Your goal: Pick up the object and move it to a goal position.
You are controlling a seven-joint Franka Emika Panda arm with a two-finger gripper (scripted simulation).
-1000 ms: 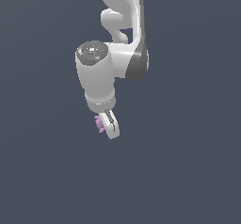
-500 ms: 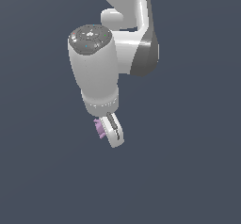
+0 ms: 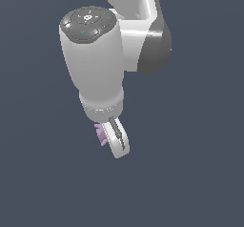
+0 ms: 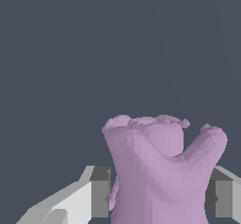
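Up close in the wrist view, the lilac lumpy object [image 4: 160, 171] fills the lower centre of the frame, clamped between the two fingers [image 4: 99, 192] pressing on either side. Farther off, in the exterior view, the white arm [image 3: 95, 64] hangs from the upper centre, its fingers [image 3: 108, 140] grasping the object [image 3: 100, 134] against a plain grey-blue backdrop.

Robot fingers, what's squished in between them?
The purple lumpy object sits between the gripper's two fingers, touching both pads. The wrist view shows it best.
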